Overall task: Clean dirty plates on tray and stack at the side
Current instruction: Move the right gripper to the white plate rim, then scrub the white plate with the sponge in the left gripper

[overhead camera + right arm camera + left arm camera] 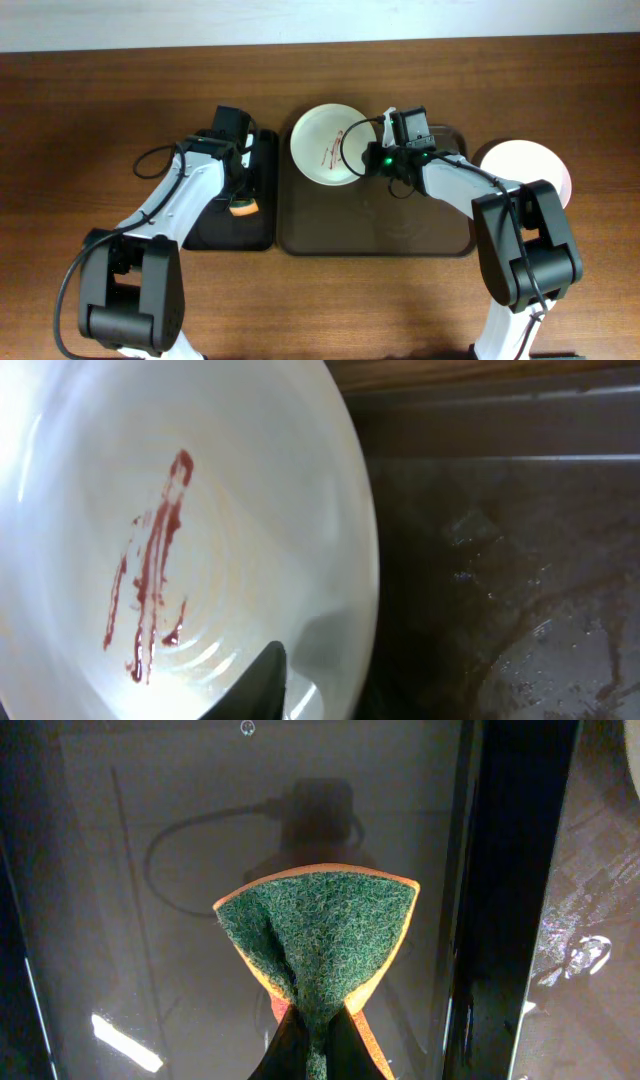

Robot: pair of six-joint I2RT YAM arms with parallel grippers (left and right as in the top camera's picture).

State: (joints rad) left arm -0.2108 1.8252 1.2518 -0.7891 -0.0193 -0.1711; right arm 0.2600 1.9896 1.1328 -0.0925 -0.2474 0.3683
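A white plate (322,146) with thin red-brown smears at its centre is over the back left corner of the dark brown tray (400,215). My right gripper (370,159) is closing on this plate's right rim. In the right wrist view one finger (268,678) lies on the plate's inner face (200,490); the other finger is hidden under the rim. A pale pink plate (527,166) lies on the bare tabletop right of the tray. A third plate is not in view. My left gripper (241,205) is shut on a green and orange sponge (318,935).
A narrow black tray (262,200) lies left of the brown tray, and my left gripper holds the sponge above it (120,840). The brown tray's floor (480,560) shows wet streaks. Wood-grain tabletop (90,120) surrounds both trays.
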